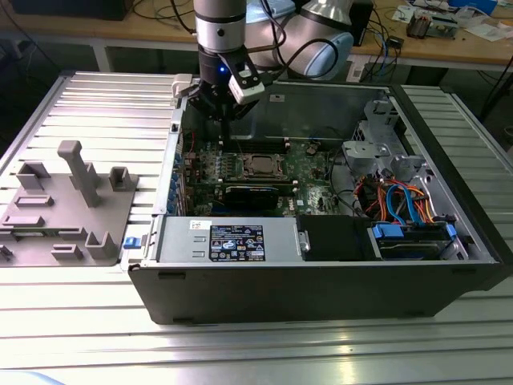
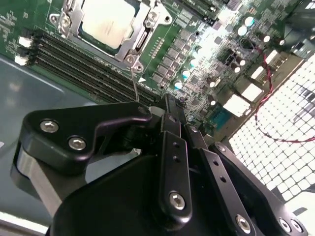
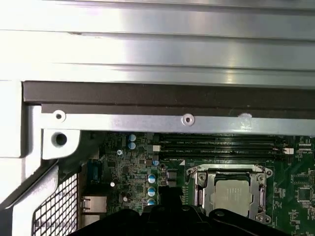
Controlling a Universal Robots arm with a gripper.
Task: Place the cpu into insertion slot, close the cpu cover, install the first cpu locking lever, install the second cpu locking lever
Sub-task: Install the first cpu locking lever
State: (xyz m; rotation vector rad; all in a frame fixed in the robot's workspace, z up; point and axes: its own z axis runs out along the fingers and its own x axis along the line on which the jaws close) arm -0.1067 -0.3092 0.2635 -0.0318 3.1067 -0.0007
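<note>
The cpu point(image 1: 262, 164) lies silver face up in the insertion slot on the green motherboard point(image 1: 313, 180), also seen as the cpu point(image 2: 106, 22) and the cpu point(image 3: 231, 194) in both wrist views. The cpu cover point(image 3: 204, 189) lies flat around it as a silver frame. A thin wire locking lever point(image 2: 134, 81) runs from the socket's corner to my gripper point(image 2: 167, 105), and its end vanishes behind the black fingers. My gripper point(image 1: 225, 135) hangs over the board just to the exterior view's left of the socket, fingers together and pointing down. I cannot tell whether the lever is pinched.
The open computer case point(image 1: 321, 289) walls in the board on all sides. Long black memory slots point(image 2: 74, 64) run beside the socket. A black card point(image 1: 252, 195), a power supply point(image 1: 228, 239) and coloured cables point(image 1: 401, 200) fill the near side. A grey fixture plate point(image 1: 68, 208) lies outside on the exterior view's left.
</note>
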